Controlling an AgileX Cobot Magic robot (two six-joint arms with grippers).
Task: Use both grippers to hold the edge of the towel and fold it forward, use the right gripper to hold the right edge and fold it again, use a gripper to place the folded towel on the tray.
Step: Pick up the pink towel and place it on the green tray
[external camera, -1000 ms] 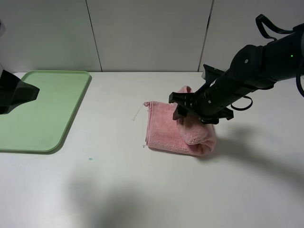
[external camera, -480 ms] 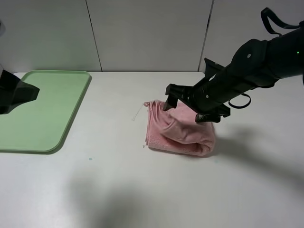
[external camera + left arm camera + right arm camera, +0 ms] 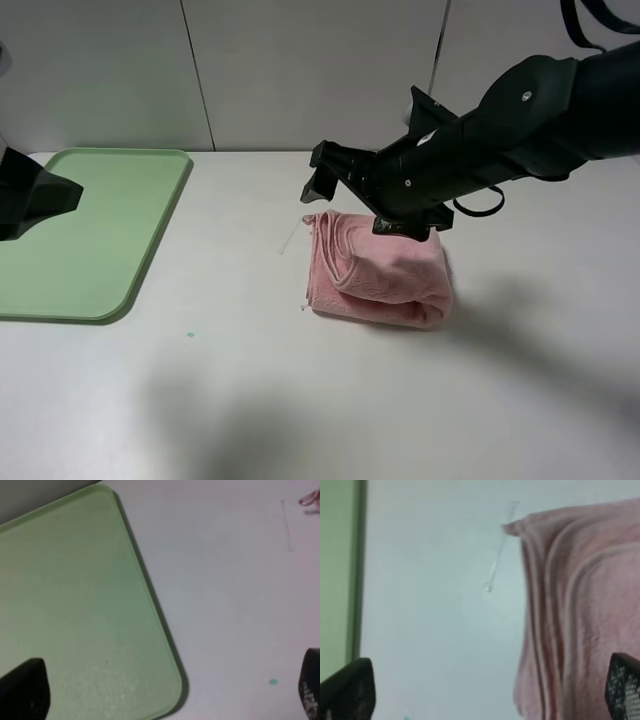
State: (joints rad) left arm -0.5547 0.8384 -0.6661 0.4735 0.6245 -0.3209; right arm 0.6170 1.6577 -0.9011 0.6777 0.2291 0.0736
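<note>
**High camera.** A pink towel, folded into a thick bundle, lies on the white bench just right of centre. It is not on the tray. Its layered hems face the left of the frame and its rounded fold faces the right, so its long axis runs roughly left to right. The black right arm reaches in from the upper right. The right fingers hang just above the towel's upper left corner, spread apart and holding nothing, so the cloth sits down and to the right of them. The light-green tray lies well apart at the far left, with the left arm over its edge. The right arm is clearly nearer the towel and the left is nearer the tray. Both folds look done, so what remains is probably carrying the bundle leftward.

**Left wrist camera.** The left fingers show as two dark tips in the bottom corners, wide apart and empty. The tray's rounded corner fills the left half. A scrap of pink, perhaps the towel's corner loop, peeks in at the upper right.

**Right wrist camera.** Only this view shows the stacked hems close up. They fill the right half, with one fingertip low on each side and nothing between them. A thin clear strand lies on the bench beside the towel's corner.
</note>
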